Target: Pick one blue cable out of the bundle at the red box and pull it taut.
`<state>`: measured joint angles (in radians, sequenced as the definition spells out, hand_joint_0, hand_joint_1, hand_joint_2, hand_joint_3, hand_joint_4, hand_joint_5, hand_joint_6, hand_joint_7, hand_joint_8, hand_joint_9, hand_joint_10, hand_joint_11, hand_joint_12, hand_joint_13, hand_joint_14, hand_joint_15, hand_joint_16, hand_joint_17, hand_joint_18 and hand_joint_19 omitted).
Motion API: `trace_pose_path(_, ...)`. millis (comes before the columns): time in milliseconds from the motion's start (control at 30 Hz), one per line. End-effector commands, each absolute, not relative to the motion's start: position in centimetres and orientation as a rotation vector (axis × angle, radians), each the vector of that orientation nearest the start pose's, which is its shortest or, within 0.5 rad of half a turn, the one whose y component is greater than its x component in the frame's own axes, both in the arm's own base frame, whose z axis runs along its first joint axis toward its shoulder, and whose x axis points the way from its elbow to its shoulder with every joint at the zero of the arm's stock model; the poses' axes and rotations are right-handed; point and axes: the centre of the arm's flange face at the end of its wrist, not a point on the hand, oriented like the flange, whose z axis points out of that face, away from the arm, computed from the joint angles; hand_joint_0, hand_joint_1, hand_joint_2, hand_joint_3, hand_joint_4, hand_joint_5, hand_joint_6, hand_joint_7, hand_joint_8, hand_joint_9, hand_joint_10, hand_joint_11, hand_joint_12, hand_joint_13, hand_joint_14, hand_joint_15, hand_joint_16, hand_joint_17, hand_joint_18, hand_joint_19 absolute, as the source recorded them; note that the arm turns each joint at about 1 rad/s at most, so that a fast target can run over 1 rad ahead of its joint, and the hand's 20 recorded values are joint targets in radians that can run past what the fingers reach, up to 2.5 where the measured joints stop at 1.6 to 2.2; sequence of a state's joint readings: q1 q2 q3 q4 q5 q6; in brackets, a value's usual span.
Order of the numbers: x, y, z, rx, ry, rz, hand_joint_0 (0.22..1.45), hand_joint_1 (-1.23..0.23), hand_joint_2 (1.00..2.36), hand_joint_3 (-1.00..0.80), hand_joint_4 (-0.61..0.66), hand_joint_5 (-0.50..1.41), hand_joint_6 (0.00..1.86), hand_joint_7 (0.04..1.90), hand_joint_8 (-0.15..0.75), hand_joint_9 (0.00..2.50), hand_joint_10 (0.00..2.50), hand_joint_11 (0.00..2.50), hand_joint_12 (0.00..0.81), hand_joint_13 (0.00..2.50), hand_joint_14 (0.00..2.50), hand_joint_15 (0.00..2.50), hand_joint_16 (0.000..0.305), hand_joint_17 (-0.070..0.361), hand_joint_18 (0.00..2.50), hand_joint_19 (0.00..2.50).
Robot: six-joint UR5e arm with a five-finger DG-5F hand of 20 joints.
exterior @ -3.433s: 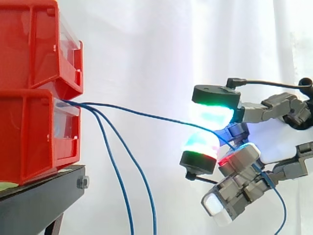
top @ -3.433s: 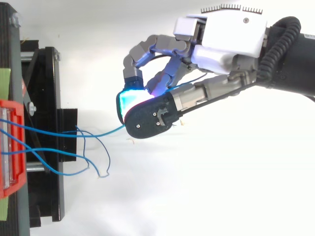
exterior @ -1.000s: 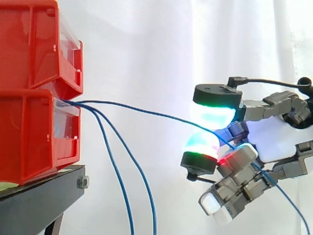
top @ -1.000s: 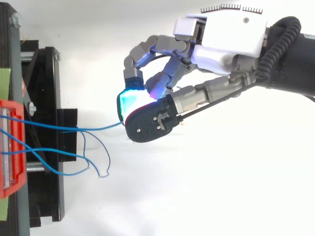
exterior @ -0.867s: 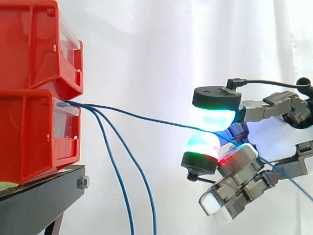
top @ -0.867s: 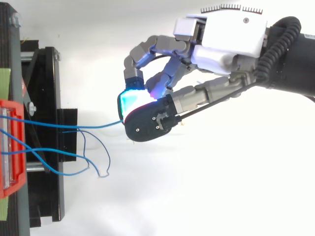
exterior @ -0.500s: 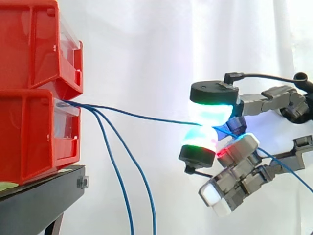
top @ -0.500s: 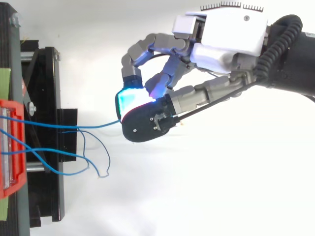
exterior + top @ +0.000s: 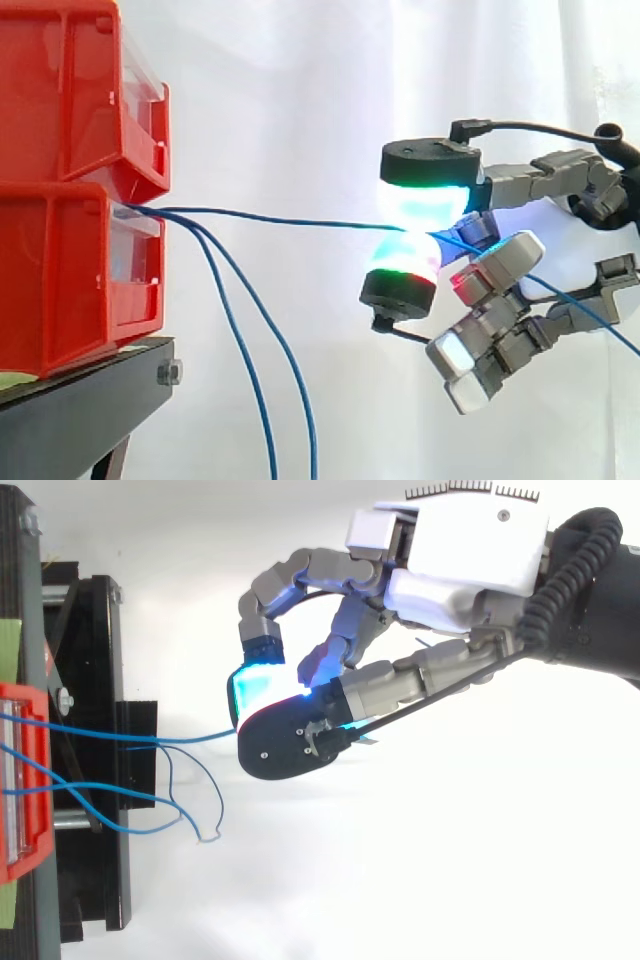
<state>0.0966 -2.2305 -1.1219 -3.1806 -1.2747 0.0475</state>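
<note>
Two red bins are stacked on a black stand (image 9: 85,405) at the left of the side view, the upper bin (image 9: 70,90) resting on the lower bin (image 9: 60,270), whose front reaches nearly to the stand's right edge. A white curtain (image 9: 280,100) hangs behind.

Three thin blue cables leave the front lip of the lower bin at almost the same spot. One of them, the pinched blue cable (image 9: 300,221), runs out to the right nearly level and almost straight, with only a faint sag, well clear of the stand. The two slack cables (image 9: 245,350) drop away from the lip in long curves and leave the side view at its bottom edge. From above they lie as loose loops (image 9: 150,828) beside the stand's edge.

The hand (image 9: 460,565) reaches in from the right and is clamped on the pinched blue cable. Two thick fingertips (image 9: 425,208) meet one above the other with the cable squeezed between them. The upper pad glows white and cyan with a green rim, and the lower one glows cyan and green. Past the pinch, the cable slants down toward the right edge of the side view. The hand's other fingers are curled below the pinch, and they touch the cable but not the bins.
</note>
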Motion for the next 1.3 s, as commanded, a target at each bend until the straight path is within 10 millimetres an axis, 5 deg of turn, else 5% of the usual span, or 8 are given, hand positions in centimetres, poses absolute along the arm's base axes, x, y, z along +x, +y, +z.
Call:
trace_pose_path(0, 72.41, -9.18, 29.64, 1.470, 1.227, 0.932, 0.67, -0.87, 1.01, 0.08, -0.03, -0.10, 0.93, 1.30, 0.359, 1.44, 0.01, 1.56, 0.384, 1.01, 0.02, 0.64, 0.056, 0.125, 0.86, 0.48)
trace_pose_path(700, 72.44, -9.10, 29.53, 1.467, 1.230, 0.927, 0.68, -0.84, 1.02, 0.00, -0.01, -0.13, 0.94, 1.24, 0.306, 1.33, 0.00, 1.72, 0.373, 1.03, 0.03, 0.80, 0.048, 0.108, 0.82, 0.52)
trace_pose_path(1267, 72.48, -9.04, 29.49, 1.462, 1.234, 0.932, 0.69, -0.83, 1.02, -0.05, -0.01, -0.14, 0.94, 1.20, 0.324, 0.99, 0.01, 1.34, 0.343, 0.79, 0.02, 0.56, 0.045, 0.102, 0.74, 0.49)
